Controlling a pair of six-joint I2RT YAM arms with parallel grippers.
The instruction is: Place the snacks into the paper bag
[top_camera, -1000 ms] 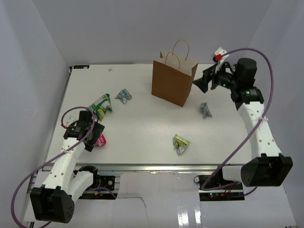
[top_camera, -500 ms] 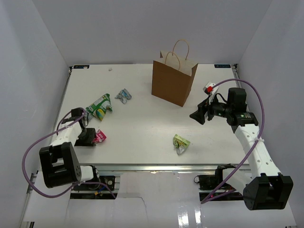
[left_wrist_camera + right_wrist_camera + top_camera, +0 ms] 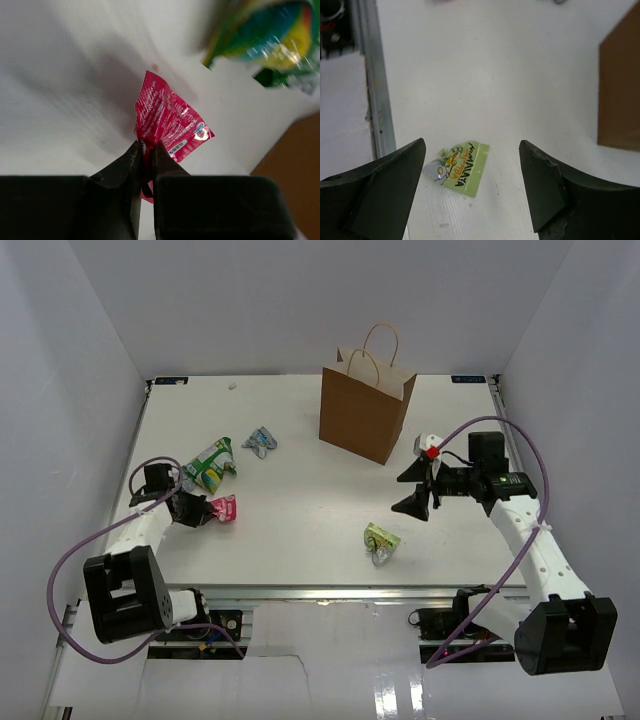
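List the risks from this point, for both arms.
1. The left gripper pinches only one end of the red packet, so the shiny foil may slip out on the way to the paper bag.
2. The bag stands upright with nothing bracing it. An arm brushing it could tip it over.
3. The right gripper is open and aimed toward the yellow-green packet, which lies flat. Closing may push it along the table rather than catch it.

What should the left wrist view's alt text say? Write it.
The left gripper is shut on a red snack packet against the white table. A blurred green packet shows upper right, the brown paper bag at right.
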